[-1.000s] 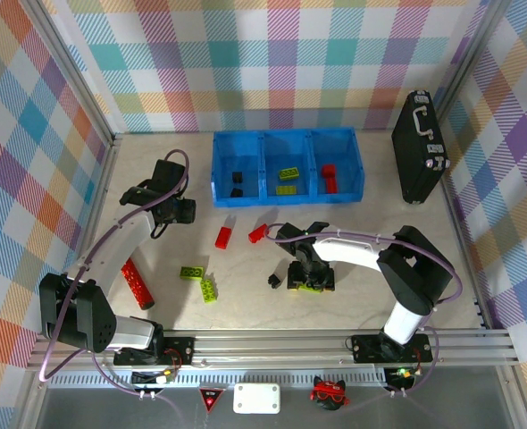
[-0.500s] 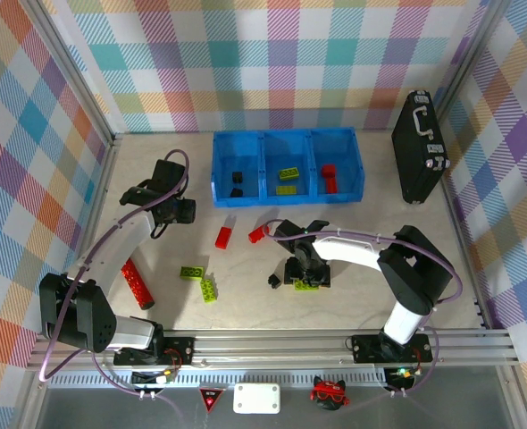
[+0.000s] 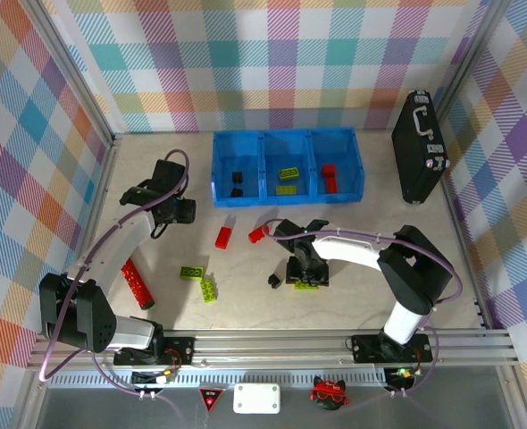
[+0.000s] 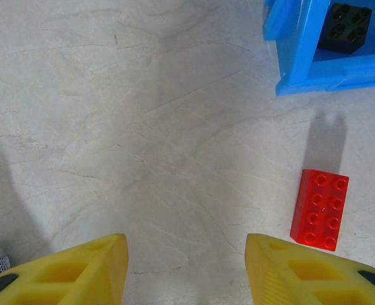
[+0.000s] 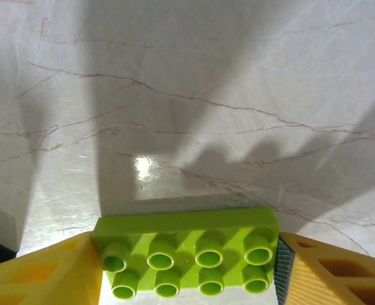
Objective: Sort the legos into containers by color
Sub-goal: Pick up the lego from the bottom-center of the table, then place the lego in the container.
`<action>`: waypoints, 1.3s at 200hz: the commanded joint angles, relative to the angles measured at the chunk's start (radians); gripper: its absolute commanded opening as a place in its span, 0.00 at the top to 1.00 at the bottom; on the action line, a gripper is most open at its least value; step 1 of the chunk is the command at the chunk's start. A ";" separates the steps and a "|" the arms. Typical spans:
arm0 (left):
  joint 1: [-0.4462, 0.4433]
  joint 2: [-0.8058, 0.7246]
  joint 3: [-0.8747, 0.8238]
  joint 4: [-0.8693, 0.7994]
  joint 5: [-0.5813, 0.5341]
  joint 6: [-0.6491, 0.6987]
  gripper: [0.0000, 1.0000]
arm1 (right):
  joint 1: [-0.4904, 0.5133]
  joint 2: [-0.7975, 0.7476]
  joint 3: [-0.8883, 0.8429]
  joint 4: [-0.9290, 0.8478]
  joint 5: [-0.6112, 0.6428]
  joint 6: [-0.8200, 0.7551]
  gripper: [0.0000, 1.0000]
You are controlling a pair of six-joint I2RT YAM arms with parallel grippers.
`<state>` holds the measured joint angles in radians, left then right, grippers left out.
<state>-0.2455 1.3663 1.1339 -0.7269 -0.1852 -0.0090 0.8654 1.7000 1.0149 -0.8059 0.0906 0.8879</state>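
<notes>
From the top camera I see the right tool (image 3: 306,273) low on the bench (image 3: 371,214), over a lime brick (image 3: 306,285) in front of the blue containers (image 3: 286,197); the left tool (image 3: 176,211) hangs to their left. My left wrist camera shows that tool's jaws apart with nothing between them, and a red brick (image 4: 319,208) lying ahead. On the right wrist camera, yellow fingers (image 5: 41,273) press both ends of the lime brick (image 5: 187,244)
</notes>
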 commanded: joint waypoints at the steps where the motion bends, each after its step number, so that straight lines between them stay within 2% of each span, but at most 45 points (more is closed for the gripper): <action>1: 0.012 0.008 -0.006 0.000 -0.008 0.014 0.49 | 0.007 -0.040 0.045 -0.056 0.038 -0.017 0.34; 47: 0.012 0.001 -0.006 0.001 -0.004 0.014 0.49 | -0.007 -0.039 0.156 -0.113 0.076 -0.084 0.34; 95: 0.012 -0.005 -0.007 0.003 0.003 0.015 0.49 | -0.074 -0.001 0.315 -0.119 0.084 -0.192 0.34; 188: 0.012 -0.011 -0.006 0.003 0.009 0.015 0.49 | -0.244 0.252 0.768 -0.152 0.043 -0.391 0.34; 260: 0.012 -0.012 -0.006 0.004 0.013 0.014 0.49 | -0.349 0.511 1.096 -0.204 -0.018 -0.444 0.35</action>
<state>-0.2455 1.3663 1.1339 -0.7265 -0.1806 -0.0063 0.5396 2.1319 2.0113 -0.9562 0.1059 0.4835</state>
